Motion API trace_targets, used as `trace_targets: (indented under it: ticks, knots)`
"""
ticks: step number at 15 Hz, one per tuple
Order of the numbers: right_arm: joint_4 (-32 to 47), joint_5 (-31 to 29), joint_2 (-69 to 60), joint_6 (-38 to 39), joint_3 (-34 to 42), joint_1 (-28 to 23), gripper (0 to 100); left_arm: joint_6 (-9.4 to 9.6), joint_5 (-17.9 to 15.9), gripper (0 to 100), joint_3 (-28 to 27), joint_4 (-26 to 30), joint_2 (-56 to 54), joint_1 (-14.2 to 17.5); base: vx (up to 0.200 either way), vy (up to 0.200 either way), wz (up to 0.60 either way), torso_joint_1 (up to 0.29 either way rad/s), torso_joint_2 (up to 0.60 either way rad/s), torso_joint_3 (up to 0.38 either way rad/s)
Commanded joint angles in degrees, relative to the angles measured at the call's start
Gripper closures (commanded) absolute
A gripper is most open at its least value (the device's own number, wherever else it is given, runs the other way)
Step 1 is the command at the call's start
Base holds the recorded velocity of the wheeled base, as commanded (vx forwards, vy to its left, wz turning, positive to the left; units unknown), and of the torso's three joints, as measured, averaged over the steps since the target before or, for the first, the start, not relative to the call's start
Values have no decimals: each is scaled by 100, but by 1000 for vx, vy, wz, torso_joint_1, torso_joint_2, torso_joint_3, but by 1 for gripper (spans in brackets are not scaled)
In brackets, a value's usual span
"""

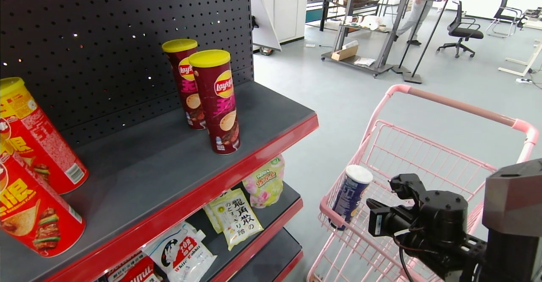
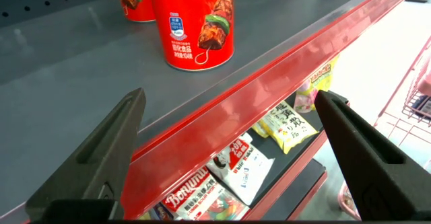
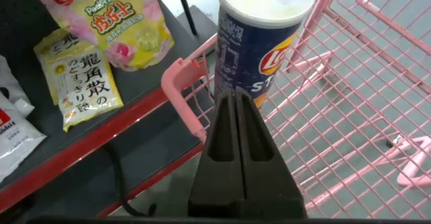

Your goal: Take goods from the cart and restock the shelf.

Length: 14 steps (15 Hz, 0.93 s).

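Fingers (image 2: 101,157) of the left gripper (image 2: 229,99) were spread wide apart and released, with nothing between them. That gripper hung just off the near red edge of the top shelf (image 2: 81,76), and a red can (image 2: 195,22) stood upright on the board beyond it.

Fingers (image 3: 225,136) of the right gripper (image 3: 236,97) were pressed together and clenched on nothing. Their tips pointed at the lower body of the blue can (image 3: 262,35) and sat just in front of it; whether they touched it could not be determined.

The blue can (image 1: 351,195), fitted with a white lid, stood inside the pink cart (image 1: 457,106). It occupied the cart's near left corner, against the wire wall closest to the shelf, and leaned slightly in the head view. The cart was parked just right of the shelf unit.

Top shelf (image 1: 169,163) contents:
- Two maroon cans with yellow lids stood upright near the right end, one (image 1: 218,102) closer to the red edge and the other (image 1: 186,83) just behind it, toward the black pegboard (image 1: 106,40).
- Two red cans stood at the far left, one (image 1: 29,214) near the front edge and one (image 1: 38,138) behind it.
- The grey board between the two groups was bare.

Lower shelf (image 1: 292,197) contents:
- A green and pink pouch (image 1: 264,180) stood at the right end.
- A yellow packet (image 1: 237,222) lay just left of it.
- A white pouch (image 1: 184,252) lay farther left.
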Motion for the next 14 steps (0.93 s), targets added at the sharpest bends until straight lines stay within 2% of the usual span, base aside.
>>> trace_targets:
  ticks: [1, 3, 9, 14]
  knots:
    - [-6, 7, -134, -3, 53, -51, 0, 0, 2, 0, 0, -1, 5, 1, 0, 0, 0, 0, 0, 0]
    - [-6, 60, -82, 41, -17, -218, 0, 0, 2, 0, 0, -1, 5, 1, 0, 0, 0, 0, 0, 0]
    - [108, 957, -108, 58, 79, -930, 0, 8, -6, 0, 0, -1, 5, 1, 0, 0, 0, 0, 0, 0]
    - [214, 1132, -108, -12, -202, -991, 0, -9, 2, 0, 0, -1, 5, 1, 0, 0, 0, 0, 0, 0]
